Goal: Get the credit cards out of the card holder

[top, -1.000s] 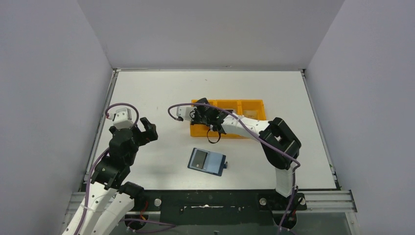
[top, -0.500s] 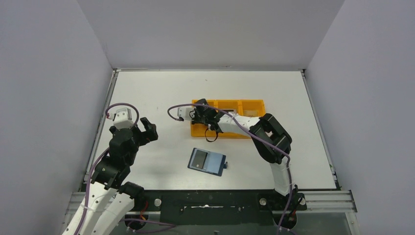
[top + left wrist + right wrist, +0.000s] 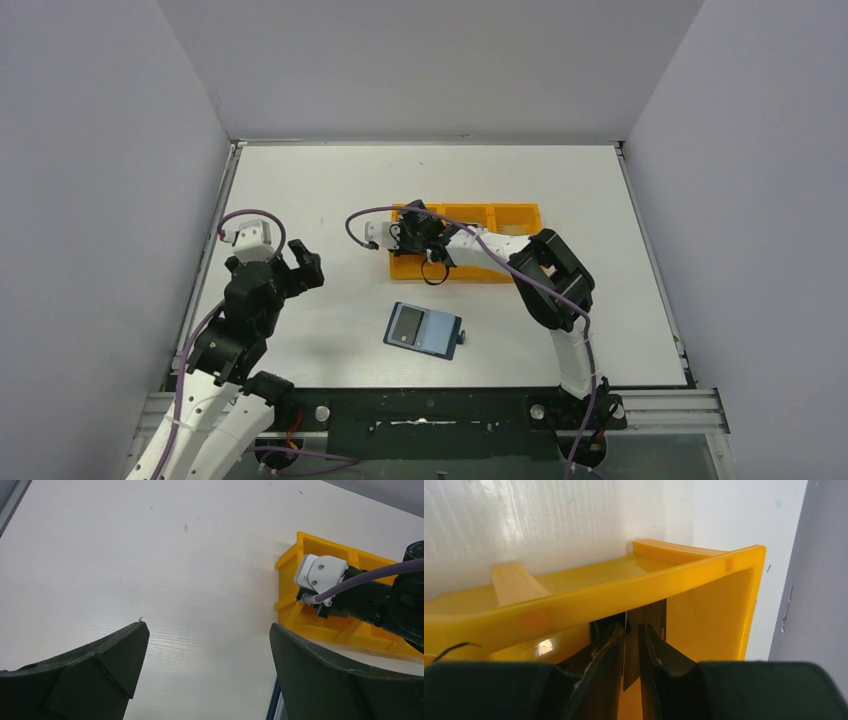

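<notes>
The card holder (image 3: 423, 329), a dark navy wallet, lies open on the table near the front, with a silver-grey card (image 3: 405, 324) in its left pocket. My right gripper (image 3: 420, 245) reaches into the left compartment of the orange tray (image 3: 512, 212). In the right wrist view its jaws stand a narrow gap apart (image 3: 631, 627). A thin dark credit card (image 3: 651, 620) stands loose between them, against the left finger, over the tray floor (image 3: 719, 615). My left gripper (image 3: 300, 262) is wide open and empty (image 3: 207, 630) above bare table at the left.
The tray stands behind the wallet, and a pale flat thing (image 3: 510, 232) lies in its right compartment. The tray's left end (image 3: 300, 617) and the right arm's wrist camera (image 3: 320, 572) show in the left wrist view. Grey walls close in three sides.
The right arm's elbow has swung inward and its wrist has shifted slightly over the tray's left compartment. The left arm and the wallet have not moved.
</notes>
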{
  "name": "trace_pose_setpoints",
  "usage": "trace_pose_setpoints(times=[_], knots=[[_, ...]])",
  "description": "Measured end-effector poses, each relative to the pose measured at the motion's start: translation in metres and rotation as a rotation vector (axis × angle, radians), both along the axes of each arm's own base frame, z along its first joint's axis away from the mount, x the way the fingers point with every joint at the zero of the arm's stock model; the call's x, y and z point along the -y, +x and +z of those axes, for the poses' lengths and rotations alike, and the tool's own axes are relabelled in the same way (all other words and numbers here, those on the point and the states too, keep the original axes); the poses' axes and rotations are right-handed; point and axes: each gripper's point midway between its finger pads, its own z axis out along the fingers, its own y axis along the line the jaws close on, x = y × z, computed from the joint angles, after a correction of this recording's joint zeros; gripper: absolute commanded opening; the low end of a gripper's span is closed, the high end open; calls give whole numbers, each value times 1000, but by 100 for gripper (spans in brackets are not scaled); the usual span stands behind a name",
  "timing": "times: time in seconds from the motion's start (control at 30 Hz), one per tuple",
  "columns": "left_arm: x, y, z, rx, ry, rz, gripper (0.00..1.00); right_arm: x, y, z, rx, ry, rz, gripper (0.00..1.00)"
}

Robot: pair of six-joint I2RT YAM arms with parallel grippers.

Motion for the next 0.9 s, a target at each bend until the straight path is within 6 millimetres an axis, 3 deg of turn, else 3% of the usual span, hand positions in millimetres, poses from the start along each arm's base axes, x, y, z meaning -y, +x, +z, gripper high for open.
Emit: trace_pose_setpoints(times=[0.27,0.47,0.57,0.67,0.77,0.9], knots=[[4,2,-6,-26,5,-21,94,6,-8,-9,-60,-12,-2,26],[5,2,-7,-32,10,-27,94,5,-7,3,-56,29,-32,28],[6,3,-9,-38,11,-29,94,2,-7,24,-40,100,-66,31],[6,3,-11,-46,15,-30,94,0,-13,62,-15,233,-119,36],[7,4,-12,-53,18,-31,94,1,-26,105,-13,422,-201,44],[8,5,-15,-65,22,-37,94,4,-48,145,-119,687,-377,45]])
